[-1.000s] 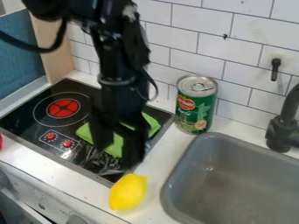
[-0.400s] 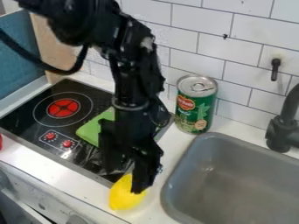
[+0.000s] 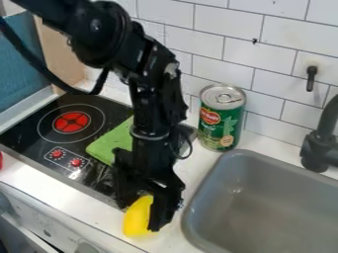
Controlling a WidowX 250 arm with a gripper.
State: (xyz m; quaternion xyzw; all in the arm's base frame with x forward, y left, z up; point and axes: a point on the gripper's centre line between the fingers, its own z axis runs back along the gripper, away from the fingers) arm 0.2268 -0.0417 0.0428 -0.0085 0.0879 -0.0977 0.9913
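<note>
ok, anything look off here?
Slightly: green cloth lying on the cooktop, an odd spot for fabric. On the wall, a dark mark at a tile joint, possibly a chip, and a discoloured patch above the black peg. Lemon at the pincer looks undamaged where visible.

The claw (image 3: 138,216) has come down toward six o'clock, away from the green cloth (image 3: 111,144), and is now around the lemon (image 3: 137,217), hiding its three o'clock side.
</note>
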